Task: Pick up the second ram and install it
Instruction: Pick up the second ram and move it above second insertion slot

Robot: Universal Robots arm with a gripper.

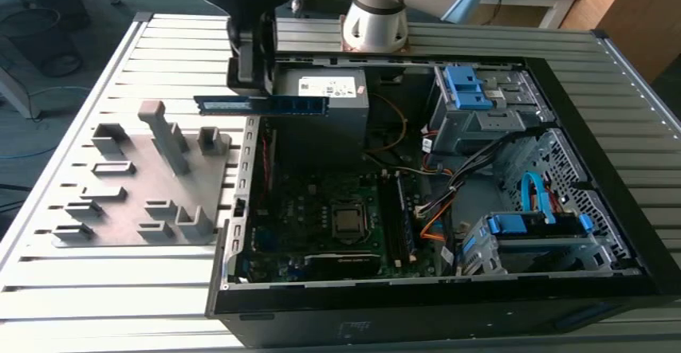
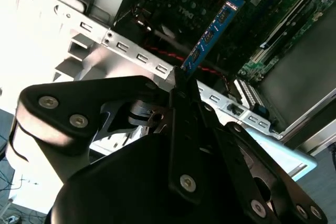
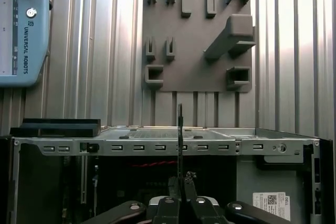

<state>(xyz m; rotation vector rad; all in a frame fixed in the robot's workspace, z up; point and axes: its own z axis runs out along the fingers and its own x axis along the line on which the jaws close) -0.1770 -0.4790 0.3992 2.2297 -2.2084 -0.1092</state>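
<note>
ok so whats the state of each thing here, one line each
gripper: shut on the second ram
second ram: held in the air above the case wall, not seated in a slot
computer case: lying on its side, open
grey fixture: flat on the table beside the case

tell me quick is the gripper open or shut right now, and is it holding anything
Gripper: shut, holding the second ram near its middle.
</note>
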